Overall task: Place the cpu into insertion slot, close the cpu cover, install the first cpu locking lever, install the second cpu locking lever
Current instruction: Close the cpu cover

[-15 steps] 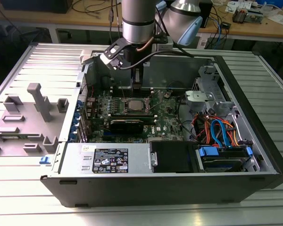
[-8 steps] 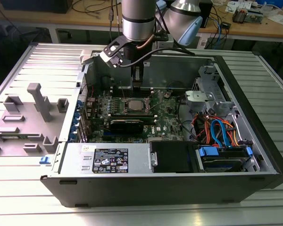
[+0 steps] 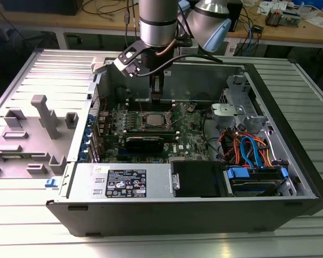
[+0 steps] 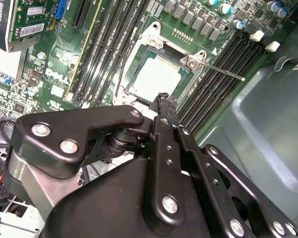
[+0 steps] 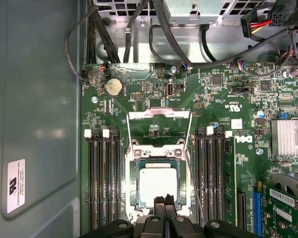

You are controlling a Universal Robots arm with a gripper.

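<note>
since the cpu [image 5: 159, 184] already lies flat in the insertion slot [image 5: 133, 171], its pale metal top square to the silver rim, the step in hand looks to me like closing the cpu cover [image 5: 159, 115]. in the first wrist view the cover stands swung back on its hinge, its window showing green board behind it, well clear of the chip. a thin locking lever [image 4: 221, 71] juts out loose from one corner of the socket, across the black memory slots [image 5: 102, 183], so nothing is latched yet. the hand [image 5: 165, 200] hangs just above the near edge of the cpu, its two fingers pressed together with nothing between them. to do this well, i'd say those closed tips should meet the cover on its far bar, not on a side rail, and bring it down in an even arc so the frame lands level around the chip rather than scraping its top. the loose lever must be kept out from under the plate. all of it sits deep in the open computer case [image 3: 204, 215] on the ribbed metal surface [image 3: 21, 226], so the walls leave little room.
</note>
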